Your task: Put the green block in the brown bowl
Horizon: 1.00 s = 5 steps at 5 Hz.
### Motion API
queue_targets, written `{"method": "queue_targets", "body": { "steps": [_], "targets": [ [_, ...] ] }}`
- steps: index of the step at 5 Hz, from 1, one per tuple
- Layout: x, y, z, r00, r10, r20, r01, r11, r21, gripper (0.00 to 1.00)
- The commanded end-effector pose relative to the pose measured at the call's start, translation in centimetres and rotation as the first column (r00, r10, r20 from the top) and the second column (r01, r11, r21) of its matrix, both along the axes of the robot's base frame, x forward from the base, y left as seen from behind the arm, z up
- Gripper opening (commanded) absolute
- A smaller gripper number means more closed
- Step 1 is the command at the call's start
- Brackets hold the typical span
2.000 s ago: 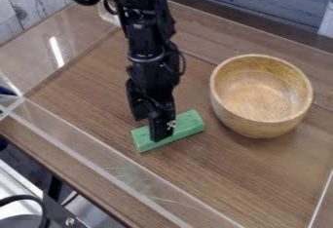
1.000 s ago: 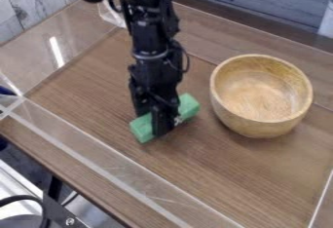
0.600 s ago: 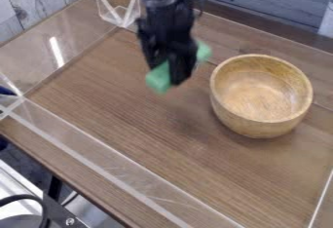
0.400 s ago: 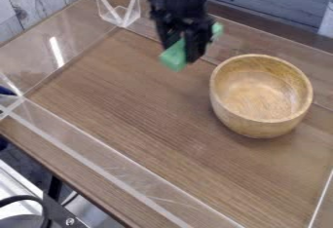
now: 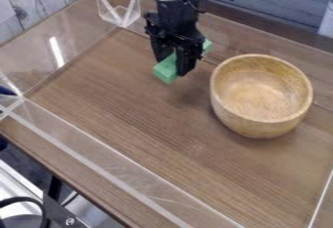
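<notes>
Our tool [image 5: 176, 61] grips the green block [image 5: 170, 69] above the bench [image 5: 117, 125]. The brown bowl [image 5: 262, 95] lies beside it toward the bench's right edge, so we judge the carry must go that way.

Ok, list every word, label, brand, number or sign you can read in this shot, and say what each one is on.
None: no readable text shows anywhere in the camera view.
Green block: plain, no marking.
Brown bowl: only wood grain.
Gripper: dark, no label legible.
Table: wood grain and clear panel edges, no writing.
</notes>
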<state>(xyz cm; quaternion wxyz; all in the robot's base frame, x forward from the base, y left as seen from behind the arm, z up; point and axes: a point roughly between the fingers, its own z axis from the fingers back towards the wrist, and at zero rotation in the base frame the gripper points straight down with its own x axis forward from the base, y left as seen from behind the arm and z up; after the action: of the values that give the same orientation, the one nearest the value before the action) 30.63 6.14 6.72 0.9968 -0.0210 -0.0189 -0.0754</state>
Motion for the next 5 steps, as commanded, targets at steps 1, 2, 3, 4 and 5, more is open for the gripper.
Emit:
{"method": "queue_targets", "body": {
  "steps": [1, 2, 3, 4, 5],
  "targets": [
    [1.4, -1.3, 1.5, 0.998, -0.013, 0.053, 0.013, 1.0, -0.001, 0.0],
    [2.3, -2.9, 1.8, 0.998, -0.032, 0.06, 0.033, 0.999, -0.016, 0.0],
    [3.2, -4.8, 1.8, 0.996, -0.055, 0.063, 0.057, 0.998, -0.03, 0.0],
    [4.0, -6.9, 1.4, 0.995, -0.084, 0.061, 0.086, 0.996, -0.038, 0.0],
    [5.2, -8.8, 0.9, 0.992, -0.107, 0.06, 0.11, 0.993, -0.043, 0.0]
  ]
}}
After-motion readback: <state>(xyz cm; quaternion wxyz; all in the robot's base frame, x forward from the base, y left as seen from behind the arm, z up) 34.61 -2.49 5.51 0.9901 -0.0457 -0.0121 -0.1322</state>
